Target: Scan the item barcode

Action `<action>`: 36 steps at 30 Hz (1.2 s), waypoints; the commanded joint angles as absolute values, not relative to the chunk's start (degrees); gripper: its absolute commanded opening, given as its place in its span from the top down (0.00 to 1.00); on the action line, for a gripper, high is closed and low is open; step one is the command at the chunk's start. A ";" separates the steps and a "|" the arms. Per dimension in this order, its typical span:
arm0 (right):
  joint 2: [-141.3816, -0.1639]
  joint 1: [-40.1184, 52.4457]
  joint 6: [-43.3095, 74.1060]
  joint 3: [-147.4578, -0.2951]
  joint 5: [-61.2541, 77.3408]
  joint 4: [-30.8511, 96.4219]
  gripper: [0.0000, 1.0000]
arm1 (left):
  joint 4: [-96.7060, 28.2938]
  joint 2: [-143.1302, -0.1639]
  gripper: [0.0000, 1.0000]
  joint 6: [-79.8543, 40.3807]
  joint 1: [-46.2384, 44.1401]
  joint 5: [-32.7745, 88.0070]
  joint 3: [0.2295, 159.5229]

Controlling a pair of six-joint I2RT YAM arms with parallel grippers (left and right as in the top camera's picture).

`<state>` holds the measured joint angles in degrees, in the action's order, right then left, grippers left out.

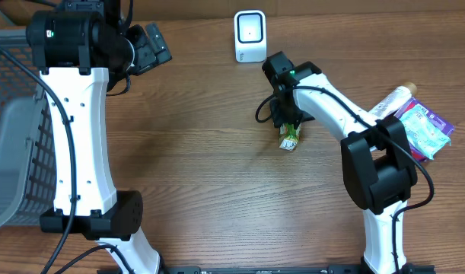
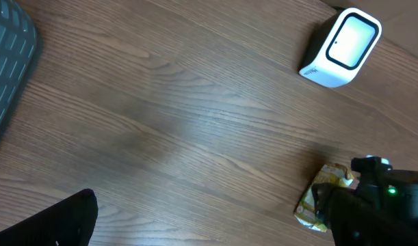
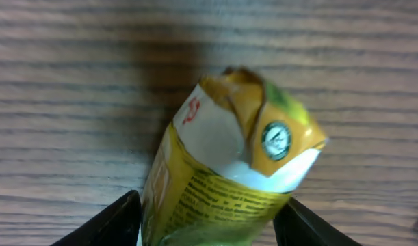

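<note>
Only the right wrist view is showing small print on the yellow packet (image 3: pixel 229 137), too blurred for reading. The right gripper (image 3: pixel 210 208) seems to be pinching it. Overhead, the left gripper (image 1: pixel 152 47) is standing spread.

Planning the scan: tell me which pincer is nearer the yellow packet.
Right. The right pincer is closed on the yellow packet; the left pincer hangs far off to its left.

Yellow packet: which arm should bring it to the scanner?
Right. The right gripper clamps the yellow packet on both sides, close to the scanner. The left gripper hangs open far off, near the basket.
</note>
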<state>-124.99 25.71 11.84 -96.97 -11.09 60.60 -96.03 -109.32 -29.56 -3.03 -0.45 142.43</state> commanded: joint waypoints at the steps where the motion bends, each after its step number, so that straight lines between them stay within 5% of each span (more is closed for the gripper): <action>1: -124.77 25.78 12.16 -95.98 -11.29 60.05 0.41 | -95.96 -109.40 0.00 -28.91 -3.03 -0.21 142.19; 4: -124.75 25.87 10.96 -96.16 -8.36 59.94 0.79 | -95.96 -109.40 0.00 -28.91 -3.03 -0.21 142.19; 8: -124.73 26.26 8.45 -97.84 -2.39 62.11 0.96 | -95.96 -109.40 0.00 -28.91 -3.03 -0.21 142.17; 12: -124.73 26.92 7.92 -101.73 4.82 65.84 0.96 | -95.96 -109.40 0.00 -28.91 -3.03 -0.21 142.17; 19: -124.86 26.81 -0.93 -100.51 41.89 60.38 0.96 | -95.96 -109.40 0.00 -28.91 -3.03 -0.21 142.17; 26: -127.13 27.66 1.85 -93.84 51.11 50.09 0.96 | -95.96 -109.40 0.00 -28.91 -3.03 -0.21 142.19; 28: -128.07 28.01 2.28 -93.71 47.99 50.00 0.87 | -95.96 -109.40 0.01 -28.91 -3.03 -0.21 142.17; 30: -128.07 28.08 3.27 -93.71 44.12 50.17 0.65 | -95.96 -109.40 0.01 -28.91 -3.03 -0.21 142.17; 31: -127.98 28.05 3.29 -93.76 42.28 50.24 0.00 | -95.96 -109.40 0.00 -28.91 -3.03 -0.21 142.19; 36: -127.90 26.89 3.42 -95.35 34.26 54.13 0.00 | -95.96 -109.40 0.00 -28.91 -3.05 -0.21 142.19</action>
